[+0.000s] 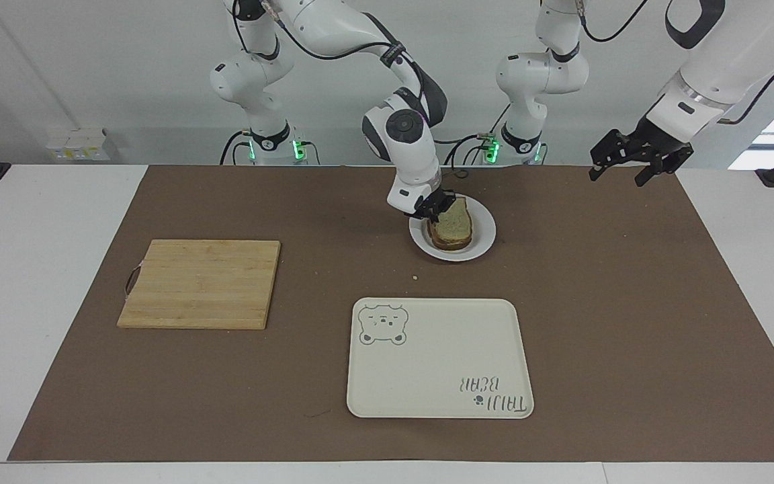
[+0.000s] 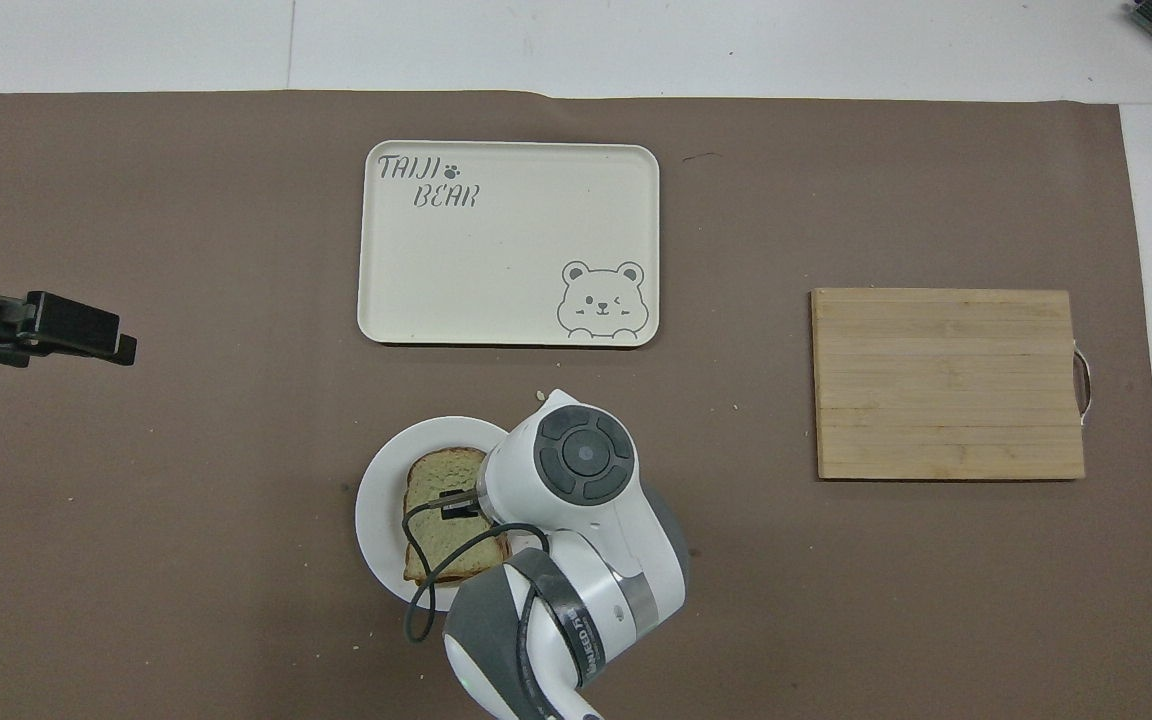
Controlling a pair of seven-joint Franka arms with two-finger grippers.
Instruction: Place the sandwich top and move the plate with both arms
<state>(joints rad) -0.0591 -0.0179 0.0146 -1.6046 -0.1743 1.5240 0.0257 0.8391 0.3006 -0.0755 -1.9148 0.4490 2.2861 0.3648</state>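
The sandwich top (image 1: 457, 220) (image 2: 439, 500) lies on the lower slice on the small white plate (image 1: 484, 236) (image 2: 376, 500), and it covers the egg. My right gripper (image 1: 435, 208) (image 2: 458, 503) is at the slice's edge toward the right arm's end, shut on the sandwich top. In the overhead view its wrist hides part of the plate. My left gripper (image 1: 617, 176) (image 2: 106, 338) hangs open and holds nothing, in the air over the mat toward the left arm's end.
A cream tray with a bear drawing (image 1: 427, 376) (image 2: 506, 260) lies farther from the robots than the plate. A wooden cutting board (image 1: 199, 282) (image 2: 946, 385) sits toward the right arm's end. A crumb (image 1: 414, 277) lies between plate and tray.
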